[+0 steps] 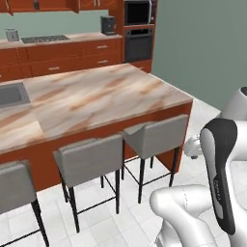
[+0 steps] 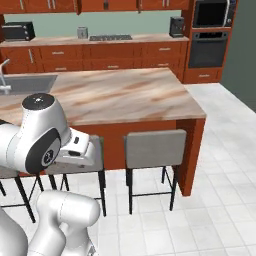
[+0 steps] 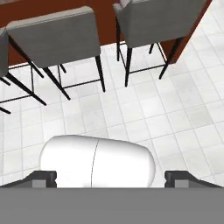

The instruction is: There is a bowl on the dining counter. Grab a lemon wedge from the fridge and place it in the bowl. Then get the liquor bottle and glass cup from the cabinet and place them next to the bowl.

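A marble-topped dining counter (image 1: 96,96) with red-brown sides stands on a white tiled floor (image 3: 166,113), with grey bar stools (image 1: 91,159) tucked along its near side, a sink (image 2: 27,84) set into its far left end, and beyond it a back wall of red-brown cabinets (image 2: 100,55) with a built-in oven (image 2: 207,50) to the right. The fingers (image 3: 111,178) hang spread wide apart and empty above the floor tiles on the near side of the stools, their dark tips (image 3: 43,178) pointing down at the floor. I cannot see the bowl on the part of the counter that shows, so its place relative to the fingers cannot be told.
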